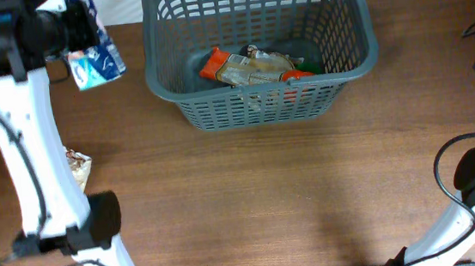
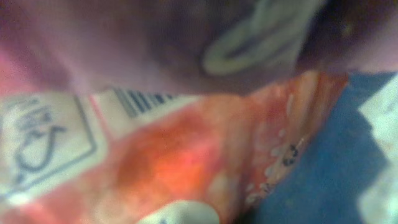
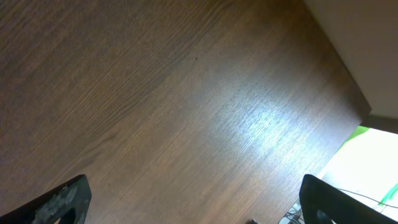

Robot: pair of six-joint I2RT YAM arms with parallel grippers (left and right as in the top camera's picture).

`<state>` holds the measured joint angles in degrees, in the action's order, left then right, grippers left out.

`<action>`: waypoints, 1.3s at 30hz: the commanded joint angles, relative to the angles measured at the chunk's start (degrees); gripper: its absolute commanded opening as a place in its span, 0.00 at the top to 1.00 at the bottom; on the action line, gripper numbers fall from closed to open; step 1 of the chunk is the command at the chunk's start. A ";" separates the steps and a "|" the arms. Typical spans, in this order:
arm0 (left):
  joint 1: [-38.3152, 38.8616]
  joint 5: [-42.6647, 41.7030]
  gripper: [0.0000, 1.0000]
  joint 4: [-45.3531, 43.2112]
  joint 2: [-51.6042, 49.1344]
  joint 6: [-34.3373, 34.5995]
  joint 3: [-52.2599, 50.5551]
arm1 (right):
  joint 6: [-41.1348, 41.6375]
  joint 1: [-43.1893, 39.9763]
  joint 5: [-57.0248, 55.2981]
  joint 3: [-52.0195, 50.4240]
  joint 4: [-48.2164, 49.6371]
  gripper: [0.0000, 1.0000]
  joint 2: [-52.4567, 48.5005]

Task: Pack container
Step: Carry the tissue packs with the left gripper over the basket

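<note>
Container: far centre of bench, several snack packets already inside. Left gripper is raised to the container's left, jaws closed on a blue-and-white packet not yet over the rim; its wrist view is blurred. Another packet lies on the bench, half hidden by the left arm. Right gripper — jaws wide apart, empty.

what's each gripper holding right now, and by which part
The left gripper holds a blue and white packet by its middle; the right gripper holds nothing.
</note>
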<state>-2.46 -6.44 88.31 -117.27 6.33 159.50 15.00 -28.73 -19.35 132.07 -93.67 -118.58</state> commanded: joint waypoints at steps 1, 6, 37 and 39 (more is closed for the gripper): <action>5.92 1.55 0.98 -2.89 7.56 0.11 2.36 | 0.74 -0.17 -0.09 -0.24 0.04 0.01 0.02; 13.33 4.94 0.98 -6.25 11.23 -5.33 2.36 | 0.74 -0.17 -0.09 -0.24 0.04 0.01 0.02; 22.23 1.22 0.98 -11.98 -7.41 -22.47 1.66 | 0.74 -0.17 -0.09 -0.24 0.04 0.01 0.02; 22.23 1.14 0.98 -11.58 -9.11 -22.21 1.66 | 0.74 -0.17 -0.09 -0.24 0.04 0.01 0.02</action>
<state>19.86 -3.97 76.88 -124.33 -15.31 161.03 15.00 -28.73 -19.35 132.07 -93.65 -118.58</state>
